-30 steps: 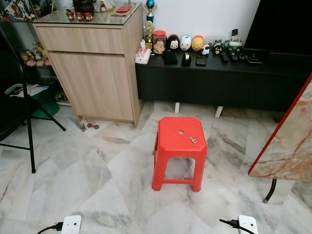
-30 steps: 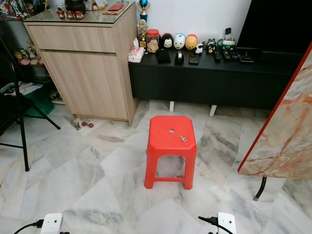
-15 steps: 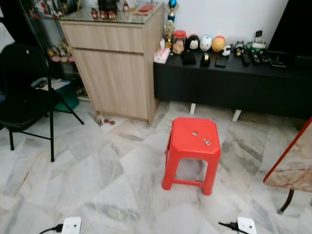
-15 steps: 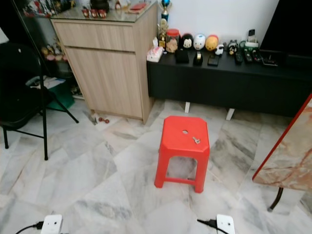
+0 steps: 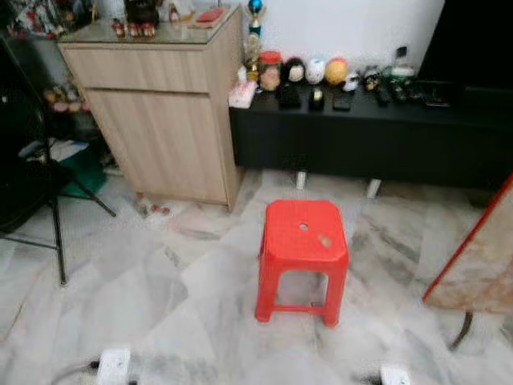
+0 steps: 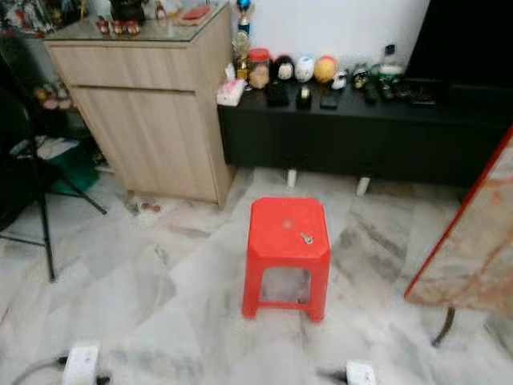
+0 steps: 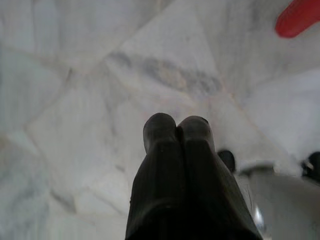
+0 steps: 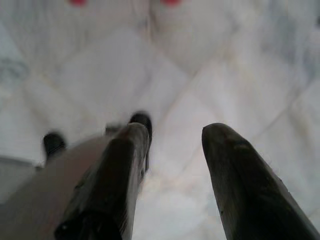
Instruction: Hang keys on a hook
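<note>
The keys [image 6: 306,237] lay on the red stool [image 6: 286,233] ahead, both arms hung low over the marble floor [image 5: 160,289], left jaws pressed together empty, right jaws parted empty; closing in looked next, with no hook in sight.

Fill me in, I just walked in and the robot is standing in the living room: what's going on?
The robot faces a red stool on the marble floor, with a small key lying on its seat. Neither claw holds anything: the left claw hangs shut over the floor, and the right claw hangs open. A wooden cabinet and a low black TV bench stand behind the stool. I can't make out a hook.
</note>
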Available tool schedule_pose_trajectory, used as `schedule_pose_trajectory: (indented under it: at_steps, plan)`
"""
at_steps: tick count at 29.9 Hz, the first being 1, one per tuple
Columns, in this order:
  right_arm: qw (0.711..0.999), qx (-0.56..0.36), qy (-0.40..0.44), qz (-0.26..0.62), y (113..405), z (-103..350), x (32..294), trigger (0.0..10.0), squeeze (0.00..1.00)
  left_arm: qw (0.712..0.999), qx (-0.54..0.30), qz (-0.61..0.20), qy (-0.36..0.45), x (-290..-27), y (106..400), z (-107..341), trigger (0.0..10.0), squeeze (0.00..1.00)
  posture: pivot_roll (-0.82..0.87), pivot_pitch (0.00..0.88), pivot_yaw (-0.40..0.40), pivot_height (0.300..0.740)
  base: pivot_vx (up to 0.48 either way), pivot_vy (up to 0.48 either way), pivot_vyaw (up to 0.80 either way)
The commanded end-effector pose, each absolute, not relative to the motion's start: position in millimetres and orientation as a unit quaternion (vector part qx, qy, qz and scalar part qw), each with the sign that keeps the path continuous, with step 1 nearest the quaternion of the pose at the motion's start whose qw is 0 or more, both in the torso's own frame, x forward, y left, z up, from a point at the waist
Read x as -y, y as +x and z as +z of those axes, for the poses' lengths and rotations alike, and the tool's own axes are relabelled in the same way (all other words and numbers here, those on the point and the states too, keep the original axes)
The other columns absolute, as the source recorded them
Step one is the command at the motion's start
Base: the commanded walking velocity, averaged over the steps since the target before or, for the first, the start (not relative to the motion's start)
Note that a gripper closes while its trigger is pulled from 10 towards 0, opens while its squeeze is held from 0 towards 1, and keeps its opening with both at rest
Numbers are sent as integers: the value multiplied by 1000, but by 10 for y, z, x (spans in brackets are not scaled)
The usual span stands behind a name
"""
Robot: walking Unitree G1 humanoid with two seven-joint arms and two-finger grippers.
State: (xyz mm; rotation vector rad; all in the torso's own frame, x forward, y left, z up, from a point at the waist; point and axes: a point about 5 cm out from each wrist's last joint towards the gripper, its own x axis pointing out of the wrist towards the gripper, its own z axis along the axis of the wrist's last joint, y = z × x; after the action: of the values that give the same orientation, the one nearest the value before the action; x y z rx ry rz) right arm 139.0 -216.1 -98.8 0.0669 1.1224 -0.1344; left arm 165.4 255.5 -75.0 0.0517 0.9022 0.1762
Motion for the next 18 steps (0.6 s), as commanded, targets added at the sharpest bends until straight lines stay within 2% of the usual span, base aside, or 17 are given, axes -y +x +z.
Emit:
schedule_pose_trajectory:
  at_steps: [1, 8, 13, 18]
  plan:
    - [850, -521, 47, -53, 1455, -984, 2042, 10000, 0, 885, -454, 102, 30, -2675, 1518, -773, 10000, 0, 126, 0, 16, 740, 292, 0, 0]
    - [848, -522, 61, -66, 1407, -1001, 2042, 10000, 0, 876, -467, 119, 31, -2779, 1389, -788, 10000, 0, 120, 0, 19, 740, 291, 0, 0]
    - [851, -522, 40, -53, 1421, -973, 2157, 10000, 0, 876, -463, 129, 29, -2814, 1377, -778, 10000, 0, 106, 0, -30, 740, 293, 0, 0]
    - [858, -506, 40, -72, 1483, -921, 2288, 10000, 0, 877, -461, 133, 19, -2768, 1391, -790, 10000, 0, 98, 0, -41, 740, 292, 0, 0]
